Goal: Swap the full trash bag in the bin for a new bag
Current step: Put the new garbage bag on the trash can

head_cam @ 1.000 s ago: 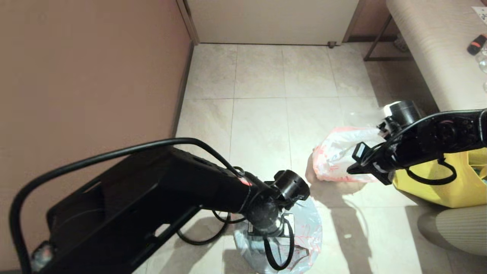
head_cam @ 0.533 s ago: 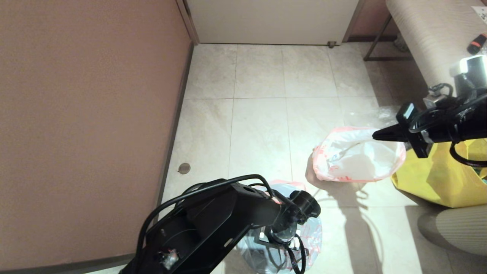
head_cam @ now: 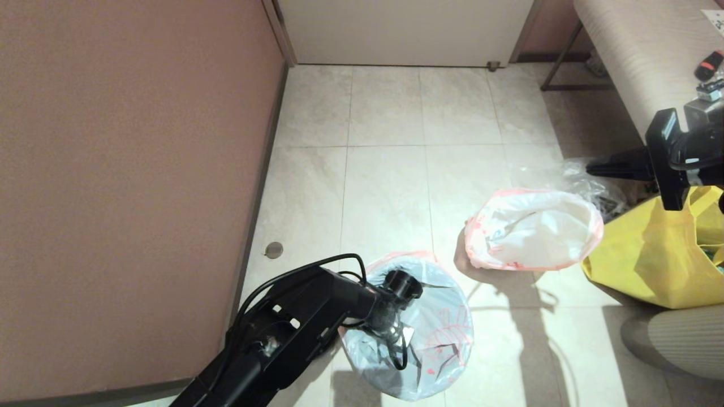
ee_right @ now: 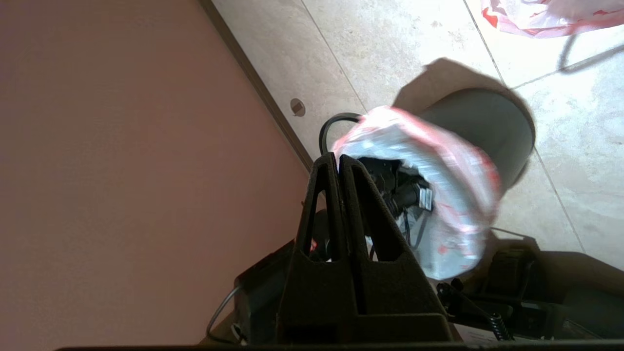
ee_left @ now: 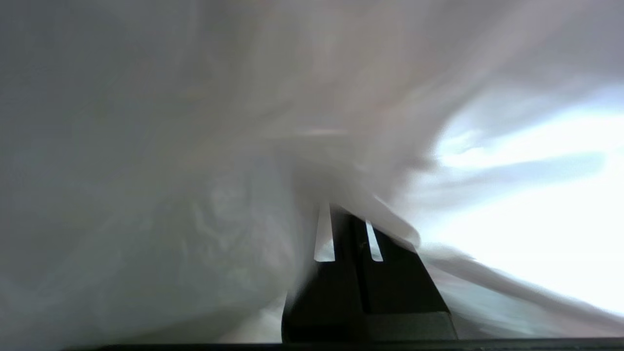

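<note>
The left arm reaches down into the new bag [head_cam: 435, 333], which lines the bin [ee_right: 482, 126] on the tiled floor [head_cam: 384, 186] near the brown wall [head_cam: 130, 169]. The pink-red rim band of this bag is folded over the top of the bin. The left gripper [ee_left: 348, 219] is deep inside the bag; in the left wrist view its two fingers lie pressed together, and thin white film lies all around them. I cannot tell if some film is caught between them.

The full trash bag [head_cam: 531, 229] lies on the floor, well apart from the bin, on the robot's right side, just beside a big yellow bag [head_cam: 650, 260]. A crumpled clear bag [head_cam: 582, 181] lies behind it.

The right gripper [head_cam: 611, 168] is raised high at the right side, near the edge of the desk [head_cam: 633, 56], above the clear bag. Its fingers [ee_right: 336, 180] are closed together and they hold nothing.
</note>
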Available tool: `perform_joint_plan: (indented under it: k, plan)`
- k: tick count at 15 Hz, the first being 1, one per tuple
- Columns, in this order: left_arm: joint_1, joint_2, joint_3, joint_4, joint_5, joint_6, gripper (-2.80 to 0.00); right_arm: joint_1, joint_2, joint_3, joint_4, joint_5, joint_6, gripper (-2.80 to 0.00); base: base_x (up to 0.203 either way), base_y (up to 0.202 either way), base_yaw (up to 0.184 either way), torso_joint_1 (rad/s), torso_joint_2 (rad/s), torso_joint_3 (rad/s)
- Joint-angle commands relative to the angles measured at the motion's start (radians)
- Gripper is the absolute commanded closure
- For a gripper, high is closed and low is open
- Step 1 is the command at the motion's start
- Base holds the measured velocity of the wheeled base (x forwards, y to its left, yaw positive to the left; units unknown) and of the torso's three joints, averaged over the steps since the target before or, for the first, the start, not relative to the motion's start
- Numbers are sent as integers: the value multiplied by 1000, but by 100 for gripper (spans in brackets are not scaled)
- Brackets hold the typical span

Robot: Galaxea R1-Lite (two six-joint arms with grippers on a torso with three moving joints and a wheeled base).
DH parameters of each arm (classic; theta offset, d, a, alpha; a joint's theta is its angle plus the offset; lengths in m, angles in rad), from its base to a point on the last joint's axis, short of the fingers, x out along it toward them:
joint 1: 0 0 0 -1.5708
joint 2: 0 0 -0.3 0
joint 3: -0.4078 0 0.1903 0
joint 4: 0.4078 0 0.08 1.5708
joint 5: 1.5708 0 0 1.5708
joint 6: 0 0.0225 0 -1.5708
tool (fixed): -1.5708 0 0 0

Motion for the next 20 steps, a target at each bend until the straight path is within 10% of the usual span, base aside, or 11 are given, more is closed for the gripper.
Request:
perform_joint_plan:
  k: [1, 5, 7, 20]
  plan:
    - [36, 76, 1, -81, 11, 136, 0, -2, -2, 6, 1, 3, 3, 0, 0, 0, 0, 0, 0, 0]
    - [42, 126, -4, -238, 157, 370, 0, -8, 18, 18, 1, 5, 1, 0, 0, 0, 0, 0, 0, 0]
    - [35, 121, -4, -305, 165, 363, 0, -15, 15, 21, 1, 15, 0, 0, 0, 0, 0, 0, 0, 0]
    - [-123, -356, 313, -323, 248, -67, 0, 15, -61, 41, 216, 11, -1, 0, 0, 0, 0, 0, 0, 0]
